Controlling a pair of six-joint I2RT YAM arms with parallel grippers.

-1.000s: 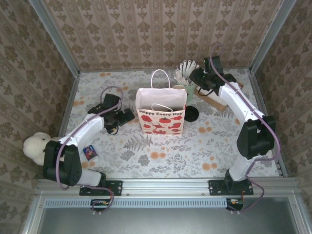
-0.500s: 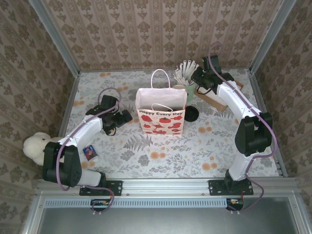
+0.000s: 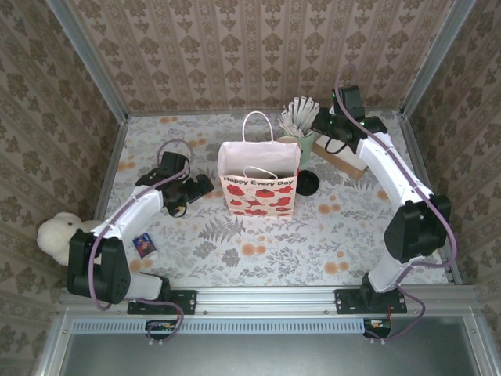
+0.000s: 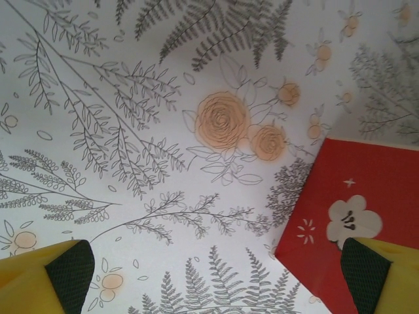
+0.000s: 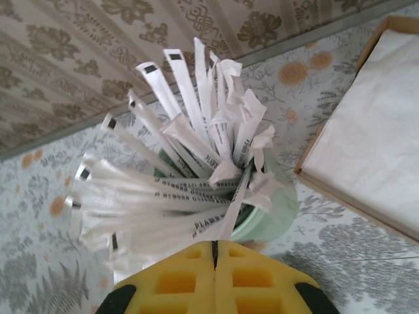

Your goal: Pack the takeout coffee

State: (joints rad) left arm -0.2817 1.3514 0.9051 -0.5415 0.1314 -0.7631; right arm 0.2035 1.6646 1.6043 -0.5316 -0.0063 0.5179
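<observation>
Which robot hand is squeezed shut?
The right gripper: its yellow fingers press together by the green holder of white-wrapped sticks. The left gripper gapes wide open over the table, beside the paper bag.

The takeout coffee (image 3: 308, 182) seems partly hidden behind the paper bag (image 3: 258, 178).

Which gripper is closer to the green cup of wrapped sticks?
Right. The right gripper hangs just beside the green cup; the left gripper is on the other side of the paper bag.
</observation>
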